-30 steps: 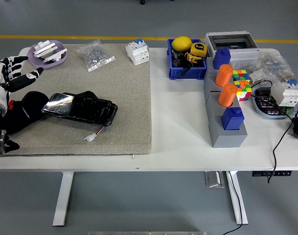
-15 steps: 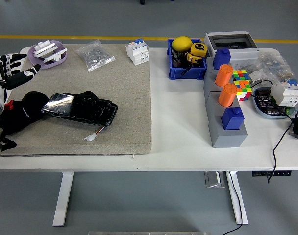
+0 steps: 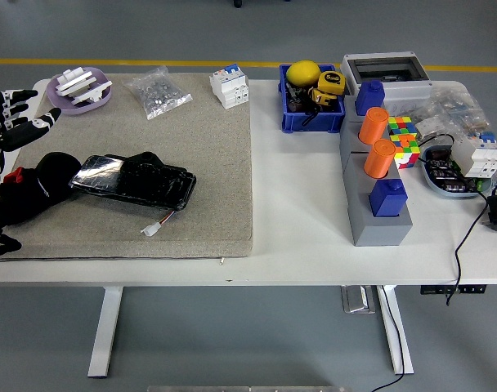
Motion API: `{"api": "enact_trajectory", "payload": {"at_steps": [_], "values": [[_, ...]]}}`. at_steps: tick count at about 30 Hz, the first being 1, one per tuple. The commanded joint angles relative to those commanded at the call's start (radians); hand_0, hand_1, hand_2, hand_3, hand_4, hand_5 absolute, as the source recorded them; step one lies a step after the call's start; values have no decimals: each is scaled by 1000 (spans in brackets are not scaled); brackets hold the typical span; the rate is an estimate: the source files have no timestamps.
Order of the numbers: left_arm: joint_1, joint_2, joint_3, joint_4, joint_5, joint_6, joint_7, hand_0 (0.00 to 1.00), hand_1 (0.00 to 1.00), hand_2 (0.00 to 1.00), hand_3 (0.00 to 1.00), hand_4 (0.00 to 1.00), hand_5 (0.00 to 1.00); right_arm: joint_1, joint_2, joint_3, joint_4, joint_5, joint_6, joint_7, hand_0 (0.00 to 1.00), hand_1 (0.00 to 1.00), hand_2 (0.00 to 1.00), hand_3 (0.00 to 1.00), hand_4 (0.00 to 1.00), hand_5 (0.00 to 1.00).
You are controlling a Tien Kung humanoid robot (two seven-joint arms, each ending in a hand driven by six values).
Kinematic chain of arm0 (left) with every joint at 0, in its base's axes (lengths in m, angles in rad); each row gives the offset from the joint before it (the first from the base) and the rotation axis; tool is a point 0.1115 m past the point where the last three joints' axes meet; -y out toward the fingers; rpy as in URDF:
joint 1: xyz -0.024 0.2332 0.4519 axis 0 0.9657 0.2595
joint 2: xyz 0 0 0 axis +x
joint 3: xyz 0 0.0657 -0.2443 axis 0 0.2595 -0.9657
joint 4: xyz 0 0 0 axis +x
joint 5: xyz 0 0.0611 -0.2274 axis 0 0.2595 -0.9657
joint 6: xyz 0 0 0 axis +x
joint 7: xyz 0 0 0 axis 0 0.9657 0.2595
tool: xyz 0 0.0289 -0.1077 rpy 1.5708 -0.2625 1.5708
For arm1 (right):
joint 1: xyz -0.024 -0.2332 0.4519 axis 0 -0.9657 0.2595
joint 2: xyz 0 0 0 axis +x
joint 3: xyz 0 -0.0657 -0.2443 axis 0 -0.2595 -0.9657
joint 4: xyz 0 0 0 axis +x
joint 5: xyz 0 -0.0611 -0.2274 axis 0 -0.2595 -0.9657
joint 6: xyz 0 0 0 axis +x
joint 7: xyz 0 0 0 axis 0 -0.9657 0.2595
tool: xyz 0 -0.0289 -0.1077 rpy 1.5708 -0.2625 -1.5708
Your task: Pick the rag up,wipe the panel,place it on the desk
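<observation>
A black rag (image 3: 34,188) lies bunched on the grey mat (image 3: 199,155) at the far left. The glossy black panel (image 3: 134,180) lies beside it on the mat, its left end resting on the rag, with a small white connector (image 3: 153,229) on wires at its front. My left hand (image 3: 11,120) is at the picture's left edge, above and behind the rag, with its fingers spread and holding nothing. It is apart from the rag. My right hand is partly in view at the left edge.
A purple dish (image 3: 78,88) with white parts, a bag of screws (image 3: 157,91) and a white breaker (image 3: 230,86) stand along the mat's back. To the right are a blue bin (image 3: 311,110), a grey block (image 3: 378,204) with orange cylinders, a colour cube (image 3: 403,139) and cables.
My left hand has barely moved. The rag and panel have not moved.
</observation>
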Motion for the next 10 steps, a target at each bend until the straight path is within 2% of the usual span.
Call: {"api": "enact_trajectory", "payload": {"at_steps": [10], "values": [[13,11,-6,1,-3,-8,6,757,825,811,634,837,175,17,-1,0,1,-12,2,-1,741,620,607,556,901,422]]}}
